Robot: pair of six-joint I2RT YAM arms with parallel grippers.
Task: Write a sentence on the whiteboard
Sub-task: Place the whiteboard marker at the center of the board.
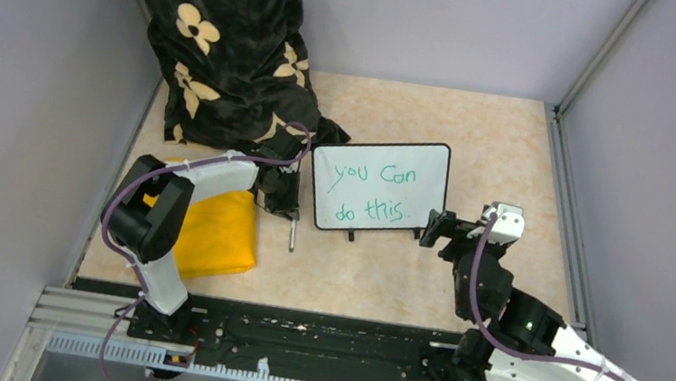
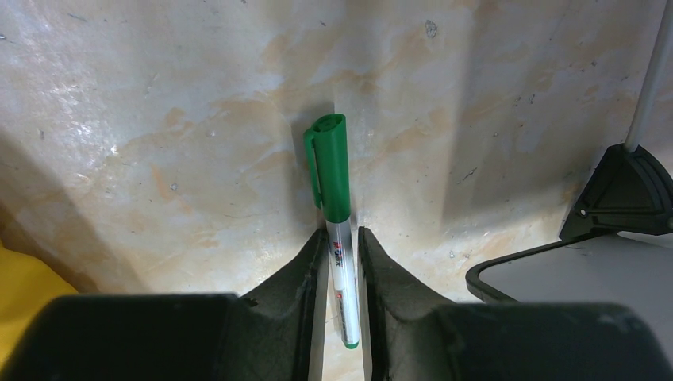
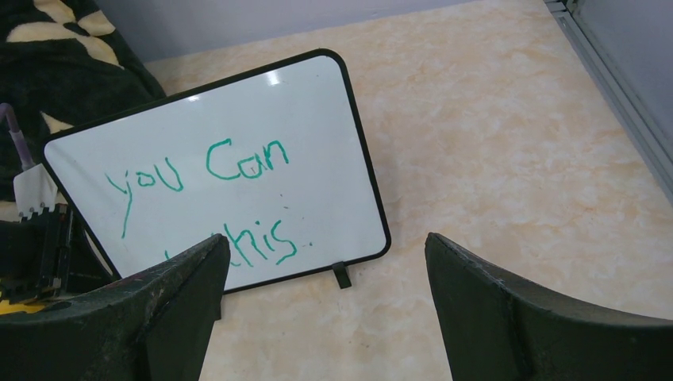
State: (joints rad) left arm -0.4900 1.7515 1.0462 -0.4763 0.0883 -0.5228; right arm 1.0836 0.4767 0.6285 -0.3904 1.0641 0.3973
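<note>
— Left jaws?
— Clamped on a marker (image 2: 337,198): smooth white barrel, green clipped cap. Right jaws gape, holding nothing.
— The whiteboard (image 3: 317,119)?
— Mid-bench (image 1: 483,141), tilted on black feet; glossy, thin black frame, rounded corners. Green sentence (image 3: 238,163): "you Can do this"; in the right wrist view a jaw covers "do".
— Behind?
— Black flower-print fabric (image 1: 226,32), cut off above.

A green-capped marker (image 2: 332,171) is lying on the beige tabletop (image 1: 483,141). A folded yellow cloth (image 1: 221,234) is lying near a black flowered cloth (image 1: 225,42).

Black-framed whiteboard (image 1: 378,185) stands tilted, bearing green sentence (image 1: 374,194).
</note>
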